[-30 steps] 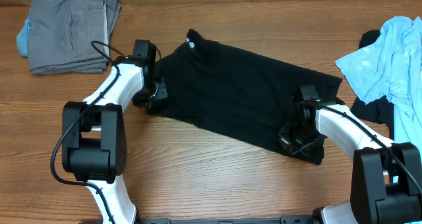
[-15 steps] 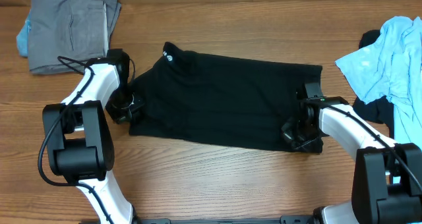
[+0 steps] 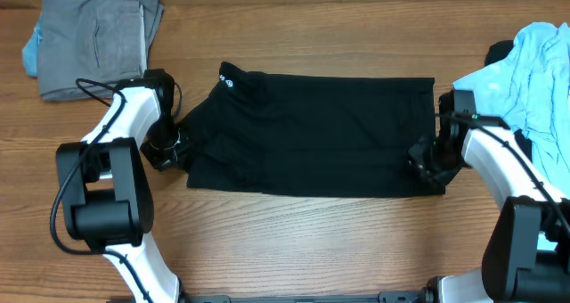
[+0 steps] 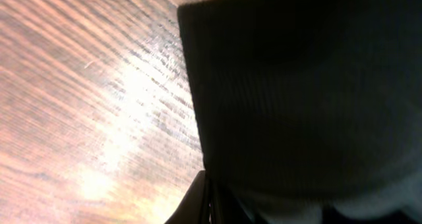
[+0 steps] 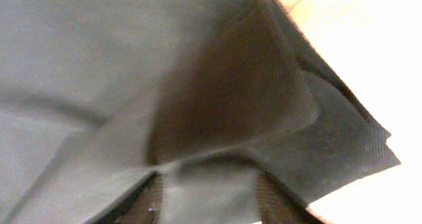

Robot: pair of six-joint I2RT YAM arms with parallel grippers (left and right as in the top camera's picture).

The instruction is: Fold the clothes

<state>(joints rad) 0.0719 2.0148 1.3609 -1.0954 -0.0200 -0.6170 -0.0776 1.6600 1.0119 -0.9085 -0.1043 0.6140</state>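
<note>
Left gripper clamped on black shirt edge; right gripper fingers parted, fabric seemingly loose between.

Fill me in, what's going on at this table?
Two arms are working a black shirt lying flat across the wooden table. The left arm has its jaws shut on the shirt's left edge. The right arm is at the right edge, jaws apart with cloth between them. Grey folded garments sit far left, a light blue pile far right.
</note>
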